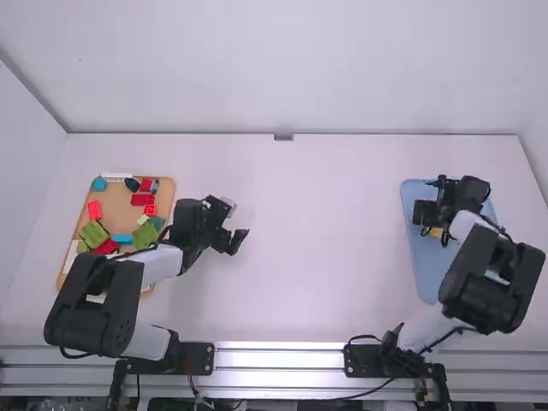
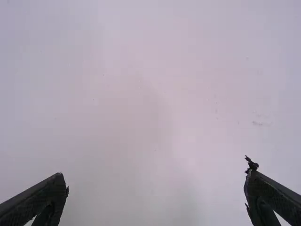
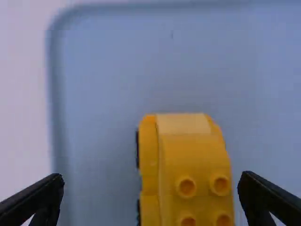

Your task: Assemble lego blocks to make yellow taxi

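Yellow blocks [image 3: 194, 155] in blue tray [image 1: 427, 272]

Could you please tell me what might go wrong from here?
The right pincer is open around the yellow Lego car, one finger much nearer it than the other, so closing might shove the car sideways across the blue tray before gripping it. A hard squeeze could also pop its stacked bricks apart. Lastly, the left arm lies over a corner of the brown tray and could brush the loose Lego blocks if it swings low.
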Available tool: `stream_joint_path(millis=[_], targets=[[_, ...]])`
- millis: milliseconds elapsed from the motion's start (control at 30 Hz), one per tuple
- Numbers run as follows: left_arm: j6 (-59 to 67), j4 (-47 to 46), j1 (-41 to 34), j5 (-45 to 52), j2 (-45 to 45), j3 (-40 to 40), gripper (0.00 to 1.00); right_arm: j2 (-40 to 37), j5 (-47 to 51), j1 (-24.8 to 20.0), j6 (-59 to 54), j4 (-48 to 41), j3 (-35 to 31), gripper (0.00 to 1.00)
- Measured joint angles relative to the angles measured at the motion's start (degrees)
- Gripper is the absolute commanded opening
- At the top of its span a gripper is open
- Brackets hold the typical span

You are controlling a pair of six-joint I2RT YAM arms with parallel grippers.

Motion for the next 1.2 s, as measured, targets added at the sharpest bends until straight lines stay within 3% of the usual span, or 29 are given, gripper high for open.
stream_joint_path(millis=[167, 267, 433, 667, 767, 1067, 1200], targets=[[0.0, -9.7, -0.3, -0.2, -3.3, 4.3, 0.99, -11.7, 2.4, 7.0, 0.4, -6.2, 0.2, 0.98], [0.0, -9.4, -2.5, -2.6, -8.2, 4.8, 0.99, -15.7, 3.0, 12.1, 0.1, -9.6, 0.3, 0.98], [0.0, -9.6, -8.9, -9.7, -20.0, 3.3, 0.99, -19.5, 3.2, 21.6, -1.2, -12.5, 0.3, 0.98], [0.0, -12.3, -10.8, -13.2, -33.6, 1.1, 0.97, -22.2, 3.2, 31.1, -1.4, -12.6, 0.3, 0.97], [-0.6, -13.7, -9.8, -14.4, -36.3, 0.0, 0.94, -23.3, 3.5, 31.2, -0.9, -11.0, -0.1, 0.93], [-6.5, -20.3, -2.4, -19.6, -42.8, -8.3, 0.79, -30.4, 4.7, 24.7, 4.4, -4.2, -6.5, 0.8], [-9.8, -20.3, 1.8, -20.3, -47.2, -12.2, 0.71, -33.8, 4.9, 24.6, 7.5, -0.6, -10.0, 0.74]])
